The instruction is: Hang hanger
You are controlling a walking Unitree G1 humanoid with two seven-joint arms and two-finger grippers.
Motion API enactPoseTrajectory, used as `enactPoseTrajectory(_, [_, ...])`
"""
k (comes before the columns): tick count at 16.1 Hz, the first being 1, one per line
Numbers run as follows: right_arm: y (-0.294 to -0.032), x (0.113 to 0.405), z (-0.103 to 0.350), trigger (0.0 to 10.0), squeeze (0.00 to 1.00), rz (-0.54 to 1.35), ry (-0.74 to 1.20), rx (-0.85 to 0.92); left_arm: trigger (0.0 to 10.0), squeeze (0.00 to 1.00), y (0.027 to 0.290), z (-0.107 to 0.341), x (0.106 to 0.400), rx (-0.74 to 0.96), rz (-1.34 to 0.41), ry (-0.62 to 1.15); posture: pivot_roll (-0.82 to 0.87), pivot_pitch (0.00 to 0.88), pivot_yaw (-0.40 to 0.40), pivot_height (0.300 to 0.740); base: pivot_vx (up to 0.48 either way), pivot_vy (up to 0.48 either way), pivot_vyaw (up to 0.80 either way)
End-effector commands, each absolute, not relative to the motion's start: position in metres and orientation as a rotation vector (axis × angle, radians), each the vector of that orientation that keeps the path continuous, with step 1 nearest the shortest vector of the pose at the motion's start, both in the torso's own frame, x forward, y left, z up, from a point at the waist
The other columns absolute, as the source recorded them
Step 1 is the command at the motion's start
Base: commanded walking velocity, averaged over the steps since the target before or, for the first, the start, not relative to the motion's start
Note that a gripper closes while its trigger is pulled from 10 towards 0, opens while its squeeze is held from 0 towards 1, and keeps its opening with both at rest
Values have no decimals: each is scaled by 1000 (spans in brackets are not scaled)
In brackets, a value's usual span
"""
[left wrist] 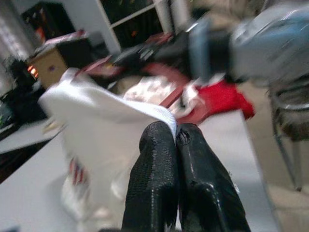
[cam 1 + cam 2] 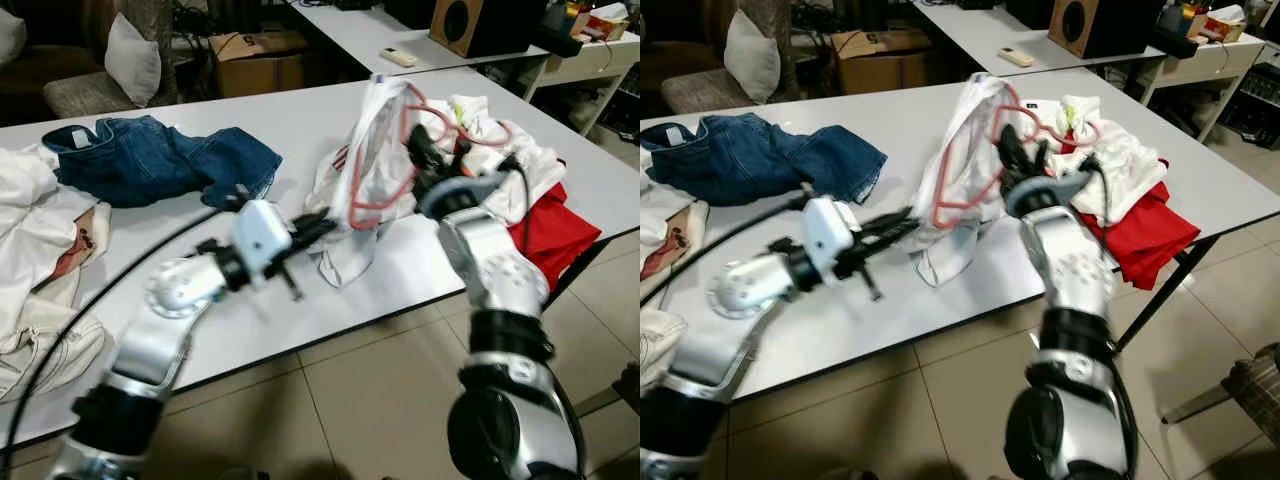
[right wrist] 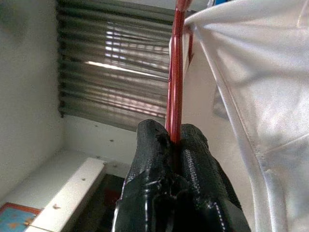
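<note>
White counter [image 2: 300, 130] front edge near both arms, bare strip beside jeans [image 2: 160, 160], right tool [image 3: 173, 140] clamped on one red hanger [image 2: 385, 165] raised over counter, left tool [image 1: 175, 137] pinching one white shirt [image 2: 365, 170], one red garment [image 2: 555, 225] overhanging the right edge

A table [image 2: 300, 130] spans the scene before the robot; on its left end lies a pair of jeans [image 2: 160, 158], with more clothes [image 2: 40, 260] at the near left edge; right of centre a shirt [image 2: 365, 175] is lifted above the tabletop on a hanger [image 2: 385, 195], with the right gripper [image 2: 425, 150] at the hanger and the left gripper [image 2: 315, 228] at the shirt's near left side; behind and right of the shirt sits a heap of garments [image 2: 520, 190] (partly over the table's right edge); beyond the table stand a cardboard box [image 2: 258, 62] and a second table [image 2: 360, 30] bearing a remote [image 2: 398, 57] and a speaker [image 2: 470, 22].
</note>
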State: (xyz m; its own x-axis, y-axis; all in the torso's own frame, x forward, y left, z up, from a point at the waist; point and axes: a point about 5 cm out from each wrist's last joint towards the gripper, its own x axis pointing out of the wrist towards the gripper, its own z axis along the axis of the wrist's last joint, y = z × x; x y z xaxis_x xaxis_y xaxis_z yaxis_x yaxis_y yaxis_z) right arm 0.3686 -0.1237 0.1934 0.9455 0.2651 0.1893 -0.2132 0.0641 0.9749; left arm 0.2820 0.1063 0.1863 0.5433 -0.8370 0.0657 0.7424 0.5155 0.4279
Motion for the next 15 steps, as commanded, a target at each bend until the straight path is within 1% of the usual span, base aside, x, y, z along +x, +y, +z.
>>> enactPoseTrajectory(1, [-120, 373, 197, 10000, 0, 352, 29, 1411, 0, 0, 98, 194, 280, 368, -1002, -308, -121, 0, -20, 740, 0, 0, 0])
enactPoseTrajectory(5, [-107, 387, 193, 10000, 0, 270, 53, 1280, 0, 0, 82, 214, 279, 259, -1025, -381, -129, 0, -16, 740, 0, 0, 0])
enactPoseTrajectory(7, [-105, 390, 195, 10000, 0, 269, 52, 1270, 0, 0, 80, 219, 276, 237, -1054, -390, -124, 0, -20, 740, 0, 0, 0])
enactPoseTrajectory(8, [-106, 391, 201, 10000, 0, 289, 5, 1374, 0, 0, 75, 208, 270, 257, -1124, -321, -125, 0, -18, 740, 0, 0, 0])
enactPoseTrajectory(9, [-105, 391, 203, 10000, 0, 297, -1, 1374, 0, 0, 71, 199, 267, 292, -1165, -251, -124, 0, -18, 740, 0, 0, 0])
enactPoseTrajectory(10, [-103, 392, 206, 10000, 0, 314, -7, 1400, 1569, 0, 68, 190, 265, 351, -1190, -189, -124, 0, -17, 740, 0, 0, 0])
enactPoseTrajectory(11, [-103, 393, 209, 10000, 0, 319, -28, 1427, 10000, 0, 65, 186, 264, 348, -1198, -160, -126, 0, -15, 740, 0, 0, 0])
enactPoseTrajectory(12, [-105, 395, 212, 10000, 0, 297, -51, 1414, 10000, 122, 66, 186, 267, 353, -1175, -150, -126, 0, -15, 740, 0, 0, 0])
enactPoseTrajectory(13, [-108, 396, 216, 10000, 0, 294, -69, 1413, 10000, 1000, 68, 186, 269, 371, -1172, -138, -127, 0, -15, 740, 0, 0, 0])
enactPoseTrajectory(14, [-110, 397, 220, 10000, 0, 312, -93, 1413, 10000, 1000, 71, 185, 267, 371, -1195, -119, -127, 0, -13, 740, 0, 0, 0])
enactPoseTrajectory(15, [-111, 397, 222, 10000, 0, 321, -91, 1365, 10000, 1000, 73, 185, 264, 363, -1230, -101, -128, 0, -12, 740, 0, 0, 0])
